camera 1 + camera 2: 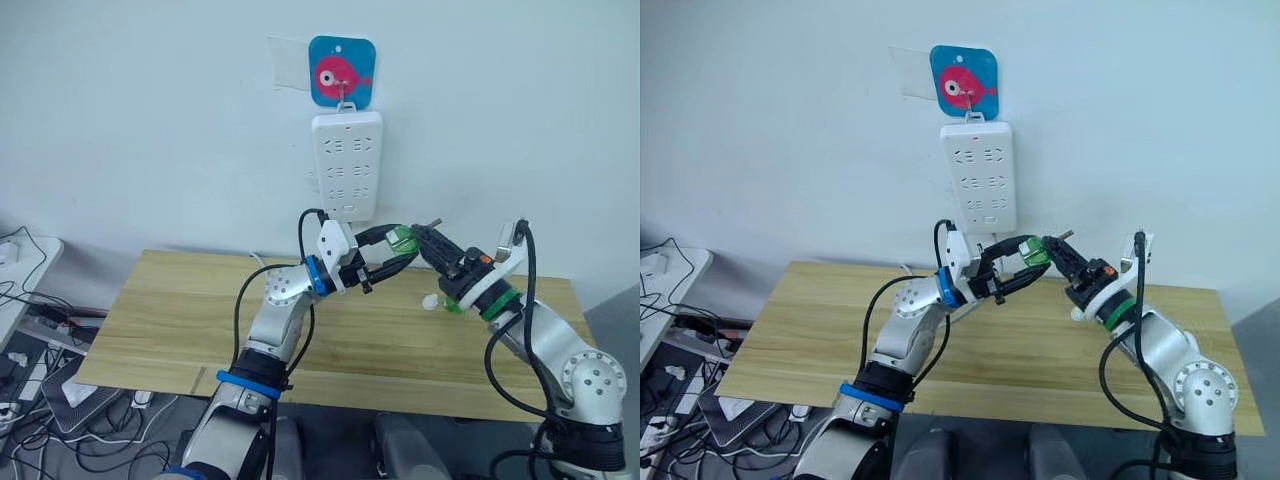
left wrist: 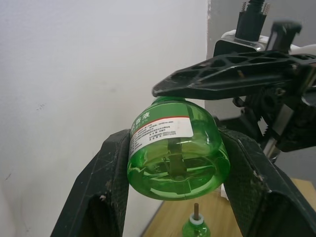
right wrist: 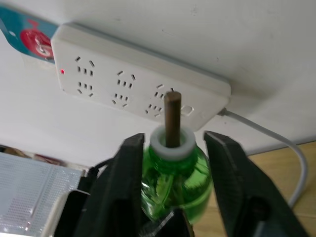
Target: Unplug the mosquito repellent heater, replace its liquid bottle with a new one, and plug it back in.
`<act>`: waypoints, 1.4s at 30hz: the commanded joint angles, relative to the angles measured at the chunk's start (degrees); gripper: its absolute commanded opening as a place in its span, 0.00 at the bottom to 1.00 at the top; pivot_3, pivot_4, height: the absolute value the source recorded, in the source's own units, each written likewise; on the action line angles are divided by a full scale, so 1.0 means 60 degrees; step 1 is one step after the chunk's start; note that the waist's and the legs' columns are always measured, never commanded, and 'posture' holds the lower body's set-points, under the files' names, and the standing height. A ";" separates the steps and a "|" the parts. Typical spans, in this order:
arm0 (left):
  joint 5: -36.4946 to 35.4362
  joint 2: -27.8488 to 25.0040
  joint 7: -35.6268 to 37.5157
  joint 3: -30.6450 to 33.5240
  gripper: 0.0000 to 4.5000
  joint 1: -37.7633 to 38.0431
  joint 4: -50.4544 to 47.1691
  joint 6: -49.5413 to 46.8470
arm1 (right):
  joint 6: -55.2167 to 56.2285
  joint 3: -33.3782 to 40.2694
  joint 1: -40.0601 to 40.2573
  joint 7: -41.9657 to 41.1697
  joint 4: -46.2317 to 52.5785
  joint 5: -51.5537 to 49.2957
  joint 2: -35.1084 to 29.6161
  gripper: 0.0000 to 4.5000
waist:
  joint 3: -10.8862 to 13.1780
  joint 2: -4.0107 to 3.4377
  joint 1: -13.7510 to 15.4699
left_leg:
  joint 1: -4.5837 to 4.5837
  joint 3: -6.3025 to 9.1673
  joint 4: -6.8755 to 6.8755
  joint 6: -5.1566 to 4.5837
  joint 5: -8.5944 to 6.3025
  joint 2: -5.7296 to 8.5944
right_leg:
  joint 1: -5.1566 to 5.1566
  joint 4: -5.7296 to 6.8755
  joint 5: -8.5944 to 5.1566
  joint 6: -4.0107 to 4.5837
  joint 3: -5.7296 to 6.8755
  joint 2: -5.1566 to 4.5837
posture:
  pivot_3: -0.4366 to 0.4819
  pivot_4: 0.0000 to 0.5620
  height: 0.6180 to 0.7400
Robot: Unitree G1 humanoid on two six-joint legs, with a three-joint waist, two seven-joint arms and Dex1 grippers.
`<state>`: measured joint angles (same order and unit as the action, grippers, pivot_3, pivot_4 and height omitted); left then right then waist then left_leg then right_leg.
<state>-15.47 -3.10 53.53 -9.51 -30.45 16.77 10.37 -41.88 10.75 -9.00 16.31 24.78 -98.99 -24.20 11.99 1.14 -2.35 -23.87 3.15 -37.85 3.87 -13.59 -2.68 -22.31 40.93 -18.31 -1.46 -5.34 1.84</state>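
A squat green bottle with a white collar and a bare brown wick, no cap, hangs in the air just below the wall power strip. My left gripper is shut on its body from the left. From the right, my right gripper lets go of its shoulder below the wick. A second green bottle, also showing a wick, stands on the table under my right wrist, with a small white piece beside it. I cannot tell which bottle is the new one. The heater is out of view.
The white power strip hangs from a blue fish hook, its red light on and its sockets bare; its cord runs down onto the table. Cables and clutter lie on the floor at the left.
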 commanded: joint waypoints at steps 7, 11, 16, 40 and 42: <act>-0.0269 -0.0454 0.0929 0.0145 0.50 -0.0261 0.0274 0.0294 | -0.2998 0.1703 0.1882 -0.2873 -0.0391 0.0105 -0.5425 0.99 | 0.0005 -0.0005 0.0071 | -0.0002 -0.0011 -0.0001 -0.0003 -0.0001 0.0004 | 0.0002 -0.0014 0.0001 -0.0005 -0.0009 -0.0001 | 0.47 0.31 1.00; -0.0257 -0.0437 0.1036 0.0192 0.50 -0.0311 0.0422 0.0375 | -0.3389 0.1283 0.2276 -0.4855 -0.2273 0.3092 -0.7437 0.99 | 0.0006 -0.0003 0.0070 | 0.0006 -0.0018 0.0001 -0.0004 -0.0002 0.0002 | 0.0007 -0.0025 0.0003 -0.0012 -0.0014 0.0000 | 0.48 0.31 1.00; -0.0198 -0.0370 0.0997 0.0136 0.50 -0.0300 0.0393 0.0421 | -0.2672 -0.0358 0.1366 -0.6918 -0.4486 0.6392 -0.8072 0.99 | 0.0011 0.0001 0.0067 | 0.0008 -0.0025 0.0003 -0.0005 -0.0003 0.0001 | 0.0005 -0.0029 0.0003 -0.0016 -0.0021 0.0000 | 0.50 0.33 1.00; -0.0140 -0.0693 0.0668 0.0143 0.50 0.0121 -0.0221 0.0128 | -0.1886 -0.2345 -0.2459 -0.9498 -0.9688 1.2671 -0.5763 0.99 | 0.0073 -0.0016 0.0132 | 0.0008 -0.0023 0.0003 -0.0007 -0.0004 0.0005 | 0.0007 -0.0030 0.0005 -0.0015 -0.0021 -0.0006 | 0.55 0.39 1.00; -0.0143 -0.0707 0.0657 0.0137 0.50 0.0145 -0.0278 0.0101 | -0.1850 -0.2348 -0.2572 -0.9572 -0.9881 1.2924 -0.5658 0.99 | 0.0077 -0.0018 0.0133 | 0.0008 -0.0023 0.0003 -0.0007 -0.0005 0.0005 | 0.0007 -0.0030 0.0005 -0.0014 -0.0021 -0.0006 | 0.55 0.41 1.00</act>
<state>-15.87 -7.52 57.94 -8.69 -29.17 17.45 10.45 -53.61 -3.81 -23.75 -40.32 -33.84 -23.14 -57.56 12.45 1.03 -1.55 -23.82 3.02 -37.83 3.83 -13.62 -2.65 -22.27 40.75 -18.28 -1.55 -5.48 1.80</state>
